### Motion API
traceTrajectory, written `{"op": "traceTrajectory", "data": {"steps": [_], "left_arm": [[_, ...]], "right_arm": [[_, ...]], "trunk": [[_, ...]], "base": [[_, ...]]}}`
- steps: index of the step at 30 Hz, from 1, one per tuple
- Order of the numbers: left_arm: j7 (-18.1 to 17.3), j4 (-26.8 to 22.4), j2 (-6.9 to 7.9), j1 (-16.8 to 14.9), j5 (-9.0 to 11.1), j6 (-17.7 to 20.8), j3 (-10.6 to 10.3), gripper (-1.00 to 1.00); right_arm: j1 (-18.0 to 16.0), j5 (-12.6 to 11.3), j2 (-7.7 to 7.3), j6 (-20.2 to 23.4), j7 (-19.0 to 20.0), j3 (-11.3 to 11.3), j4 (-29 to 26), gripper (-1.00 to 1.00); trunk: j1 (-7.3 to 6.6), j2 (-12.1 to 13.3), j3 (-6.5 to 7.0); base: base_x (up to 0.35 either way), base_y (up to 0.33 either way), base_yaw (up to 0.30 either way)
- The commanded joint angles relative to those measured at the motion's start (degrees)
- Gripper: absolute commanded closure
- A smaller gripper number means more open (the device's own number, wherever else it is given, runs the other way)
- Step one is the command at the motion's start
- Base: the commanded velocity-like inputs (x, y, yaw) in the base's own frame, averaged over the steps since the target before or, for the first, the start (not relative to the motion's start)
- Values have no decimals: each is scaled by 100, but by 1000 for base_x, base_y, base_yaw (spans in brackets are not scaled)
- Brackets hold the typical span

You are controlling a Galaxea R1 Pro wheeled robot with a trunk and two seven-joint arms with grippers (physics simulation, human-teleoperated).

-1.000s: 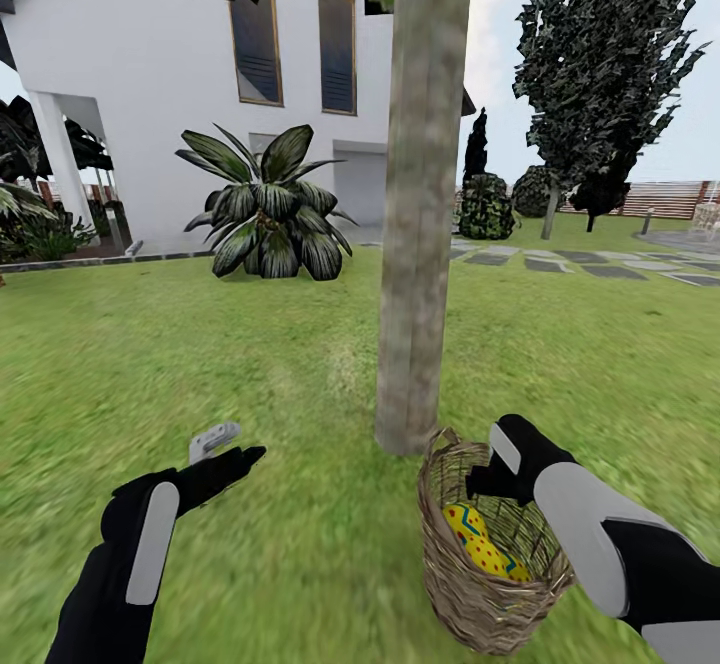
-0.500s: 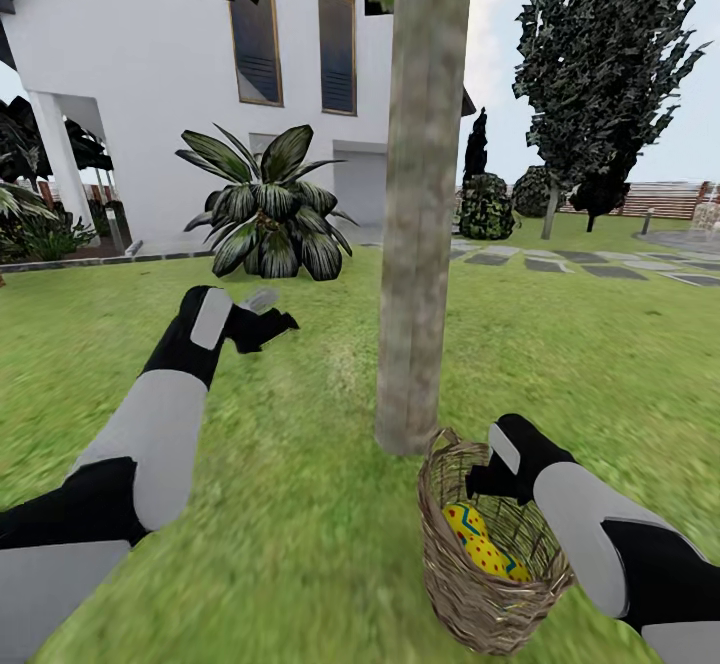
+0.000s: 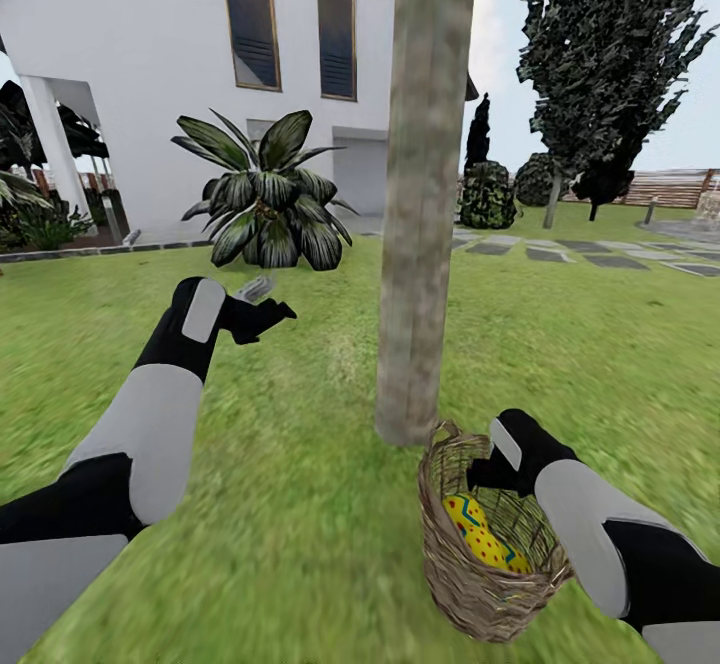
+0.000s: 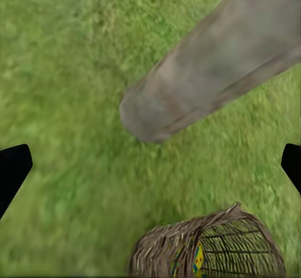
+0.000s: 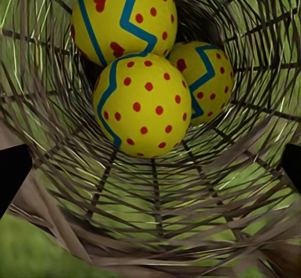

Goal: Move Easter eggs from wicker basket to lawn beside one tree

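Observation:
Three yellow Easter eggs (image 5: pixel 143 105) with blue zigzags and red dots lie together at the bottom of the brown wicker basket (image 3: pixel 470 604); the head view shows them as a yellow patch (image 3: pixel 477 536). The basket stands on the lawn (image 3: pixel 300 504) right at the foot of the pale tree trunk (image 3: pixel 425 194). My right gripper (image 3: pixel 482 472) is open at the basket's rim and points down inside; its dark fingertips (image 5: pixel 12 168) frame the woven wall (image 5: pixel 157 209). My left gripper (image 3: pixel 268 301) is open and empty, raised over the grass left of the trunk (image 4: pixel 207 77), looking down on the basket (image 4: pixel 207 250).
A spiky dark-leaved plant (image 3: pixel 262 194) grows behind the left arm, in front of the white house (image 3: pixel 130 74). Grey stepping stones (image 3: pixel 560 252) and dark trees (image 3: pixel 600 64) lie to the far right, with a slat fence (image 3: pixel 660 189) behind. Grass spreads wide on both sides of the trunk.
My left arm swung up and forward from low over the grass to about waist height. The head camera shifted slightly. The right gripper stayed at the basket rim.

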Motion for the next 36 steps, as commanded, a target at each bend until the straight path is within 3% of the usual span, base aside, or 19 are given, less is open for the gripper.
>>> {"op": "traceTrajectory", "data": {"steps": [1, 15, 19, 24, 30, 36], "left_arm": [[51, 4, -6, -5, 72, 25, 23, -100], [46, 28, -6, -4, 70, 36, 23, -100], [46, 28, -7, -5, 70, 41, 21, -100], [46, 33, -19, -5, 70, 47, 15, -100], [46, 32, -15, -5, 70, 51, 14, -100], [46, 28, -15, -4, 70, 51, 14, -100]], "right_arm": [[0, -60, 2, 12, -54, -18, -14, -100], [-78, -34, -4, 71, -60, 58, -59, -100], [-457, -21, -14, 257, -55, 69, 25, -100], [-1237, -16, -11, 318, 78, 72, 986, -100], [-1586, -15, -13, 322, 363, 79, 1438, -100], [-1623, -1, -25, 317, 386, 104, 1455, -100]], "trunk": [[1, -5, -29], [37, -24, -339], [47, -29, -428], [60, -36, -539], [75, -44, -671], [91, -52, -804]], "base": [[0, 0, 0], [0, 0, 0], [0, 0, 0], [0, 0, 0], [0, 0, 0], [0, 0, 0]]}}
